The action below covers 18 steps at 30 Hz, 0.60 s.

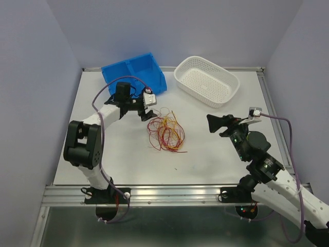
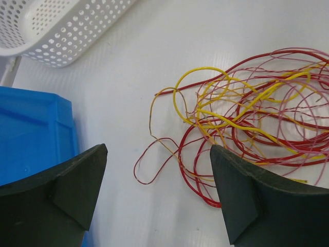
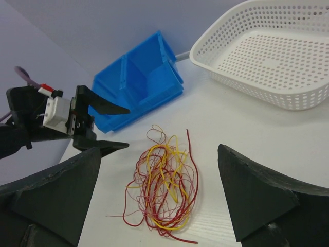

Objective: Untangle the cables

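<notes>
The cables (image 1: 165,131) lie as one tangled heap of thin red and yellow loops on the white table, mid-table. My left gripper (image 1: 146,109) hovers just left of and behind the heap, jaws wide open and empty. From the left wrist the cables (image 2: 247,123) spread to the right, and a red loop runs under the right finger (image 2: 257,200). My right gripper (image 1: 221,125) sits open to the right of the heap, well apart from it. Between its spread fingers the cables (image 3: 164,185) show, with the left gripper (image 3: 110,128) beyond them.
A blue bin (image 1: 134,72) stands at the back, right behind the left gripper. A white perforated basket (image 1: 207,81) rests at the back right. The blue bin (image 2: 31,134) and basket (image 2: 56,31) also show in the left wrist view.
</notes>
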Motion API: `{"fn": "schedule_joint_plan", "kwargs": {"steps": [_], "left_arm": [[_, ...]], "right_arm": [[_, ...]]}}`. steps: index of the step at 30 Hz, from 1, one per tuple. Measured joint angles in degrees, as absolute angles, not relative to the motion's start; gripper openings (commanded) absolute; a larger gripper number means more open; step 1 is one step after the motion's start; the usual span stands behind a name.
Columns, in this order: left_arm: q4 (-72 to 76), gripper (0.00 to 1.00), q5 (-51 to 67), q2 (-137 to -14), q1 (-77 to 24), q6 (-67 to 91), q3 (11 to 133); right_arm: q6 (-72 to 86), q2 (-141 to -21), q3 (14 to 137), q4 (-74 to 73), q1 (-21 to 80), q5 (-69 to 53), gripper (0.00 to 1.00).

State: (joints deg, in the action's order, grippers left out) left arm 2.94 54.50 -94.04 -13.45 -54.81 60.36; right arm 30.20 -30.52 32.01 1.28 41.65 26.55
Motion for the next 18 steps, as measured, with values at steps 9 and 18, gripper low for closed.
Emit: {"fn": "schedule_joint_plan", "kwargs": {"steps": [9,18], "left_arm": [[-2.42,0.72,52.05,-107.00,-15.57,-58.48,74.78],[-7.38,0.62,50.85,-109.60,-19.16,-61.73,77.52]], "right_arm": [[29.74,-30.81,32.01,1.28,41.65,26.52,1.00],[29.43,-30.35,32.01,1.30,41.65,26.39,1.00]]}}
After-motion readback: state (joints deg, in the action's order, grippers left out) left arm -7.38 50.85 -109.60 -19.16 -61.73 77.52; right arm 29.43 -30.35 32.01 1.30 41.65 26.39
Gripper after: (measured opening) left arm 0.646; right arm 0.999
